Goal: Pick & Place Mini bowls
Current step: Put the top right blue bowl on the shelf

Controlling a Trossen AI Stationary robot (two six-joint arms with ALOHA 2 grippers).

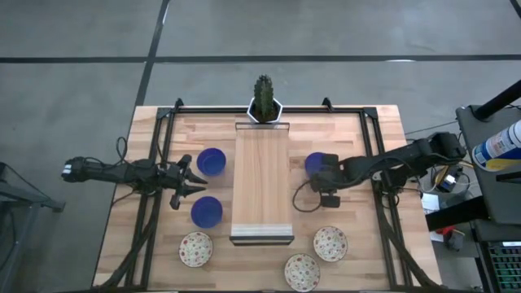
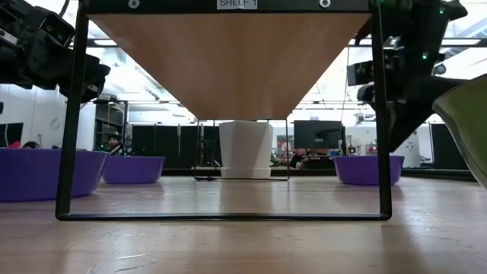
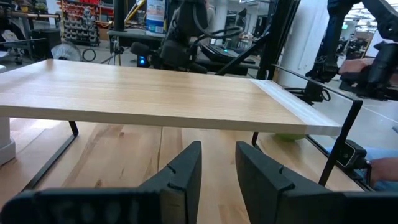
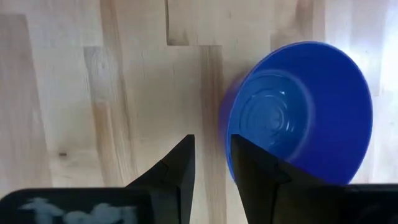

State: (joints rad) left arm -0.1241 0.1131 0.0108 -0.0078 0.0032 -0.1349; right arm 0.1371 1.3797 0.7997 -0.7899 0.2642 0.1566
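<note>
Three blue mini bowls rest base-down on the table: two on the left [image 1: 212, 161] [image 1: 207, 211] and one right of the shelf [image 1: 313, 161] [image 4: 305, 106]. Three speckled cream mini bowls [image 1: 196, 249] [image 1: 330, 243] [image 1: 302, 272] sit along the near side. My right gripper [image 1: 322, 172] [image 4: 211, 165] points steeply down, open, over the near-left rim of the right blue bowl. My left gripper [image 1: 194, 175] [image 3: 217, 168] stays level and open between the two left blue bowls, holding nothing. My right gripper comes at the right blue bowl from above. One finger [image 4: 255, 168] shows in front of the bowl's rim [image 4: 229, 134]. Whether it touches the rim, I cannot tell. The bowl sits flat on the table.
A raised wooden shelf [image 1: 262, 175] on a thin black frame runs down the table's middle. A white pot with a cactus [image 1: 264, 104] stands at its far end. A black rail frame [image 1: 155, 187] edges the table. Cables and equipment lie beyond the right edge.
</note>
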